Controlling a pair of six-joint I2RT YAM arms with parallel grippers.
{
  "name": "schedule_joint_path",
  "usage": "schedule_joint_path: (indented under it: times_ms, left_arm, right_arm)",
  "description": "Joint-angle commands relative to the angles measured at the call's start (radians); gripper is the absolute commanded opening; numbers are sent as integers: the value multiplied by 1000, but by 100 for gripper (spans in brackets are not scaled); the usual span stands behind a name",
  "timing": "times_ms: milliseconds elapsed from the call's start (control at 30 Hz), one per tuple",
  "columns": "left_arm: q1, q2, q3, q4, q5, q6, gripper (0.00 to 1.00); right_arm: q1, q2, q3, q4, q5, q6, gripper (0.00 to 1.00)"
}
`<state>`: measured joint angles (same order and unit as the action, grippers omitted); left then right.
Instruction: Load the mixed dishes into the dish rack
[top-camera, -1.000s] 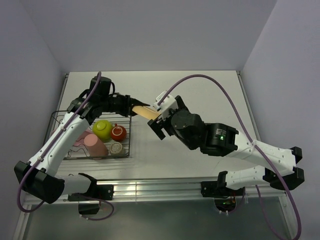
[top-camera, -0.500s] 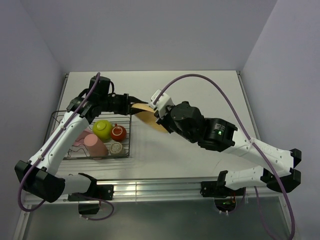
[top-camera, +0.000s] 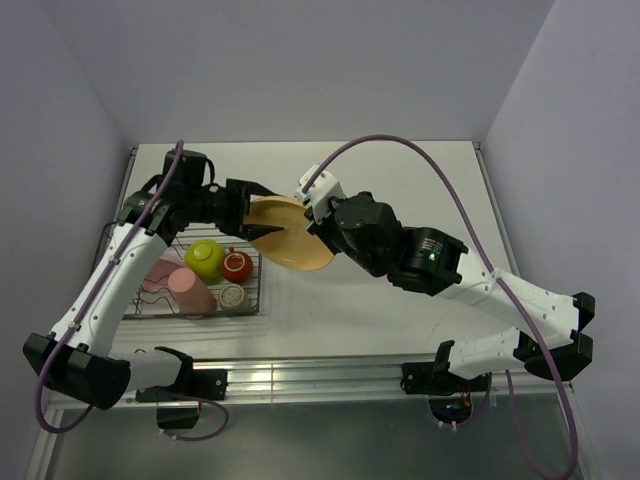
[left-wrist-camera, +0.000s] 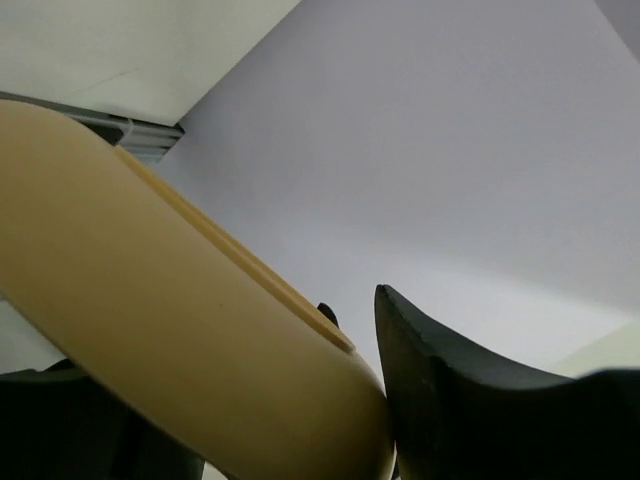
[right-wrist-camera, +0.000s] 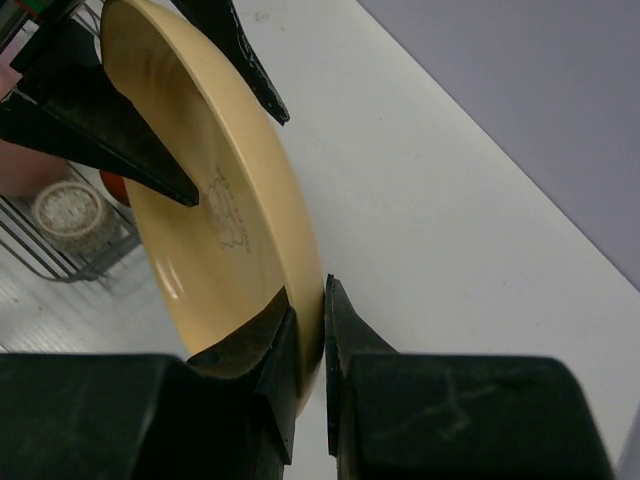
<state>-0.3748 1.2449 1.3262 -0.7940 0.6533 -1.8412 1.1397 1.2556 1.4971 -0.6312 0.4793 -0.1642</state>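
Observation:
The yellow-orange plate (top-camera: 288, 236) hangs tilted in the air just right of the dish rack (top-camera: 258, 292). My right gripper (right-wrist-camera: 322, 300) is shut on its near rim, one finger on each face. My left gripper (top-camera: 249, 212) is open, its fingers (right-wrist-camera: 112, 132) standing spread on either side of the plate's far rim; one finger (left-wrist-camera: 450, 400) rests against the edge. In the rack lie the lime-green bowl (top-camera: 205, 258), the red-orange bowl (top-camera: 238, 266), the salmon-pink cup (top-camera: 190, 292), the tiny beige cup (top-camera: 232, 296) and the pink plate (top-camera: 152, 276).
The rack sits at the table's left side, close to the left wall. White tabletop (top-camera: 400, 190) stretches behind and to the right of the plate. A metal rail (top-camera: 320, 375) runs along the near edge by the arm bases.
My right gripper has closed on the plate's rim. My left gripper has partly opened around the plate's rim. The plate has turned from edge-on to showing its face.

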Motion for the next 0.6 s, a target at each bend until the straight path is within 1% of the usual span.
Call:
schedule_joint_path:
  times_ms: [0,33,67,100,133,167,233,300,400,500,567]
  left_arm:
    - [66,31,178,-133,56,320,64]
    - [86,48,274,-240,17,365,65]
    - [123,66,327,-295,-6,407,65]
    - [137,106,376,-353,-33,484,68]
    - [151,120,451,-400,-56,512,71]
    - [171,129,471,-448,-73,531,71]
    - [197,140,491,-474,-87,565,71]
    - [203,125,473,-469,-89,566,72]
    - [205,93,383,-435,-57,553,72]
    - [208,83,395,-454,-86,571,72]
    - [209,85,393,-461,-75,577,72]
  right_arm:
    - [-9,-1,52,97,12,77,0]
    - [-11,-1,51,97,12,77,0]
    - [-9,-1,49,99,12,77,0]
    - [-11,1,49,102,10,75,0]
    - [-11,2,48,105,7,74,0]
    - [-9,11,51,105,2,74,0]
    - [-11,18,57,110,1,71,0]
    - [-11,33,61,122,5,65,0]
    - [-11,56,75,133,8,49,0]
    - [-11,82,91,136,15,34,0]
    - [-11,91,100,145,12,28,0]
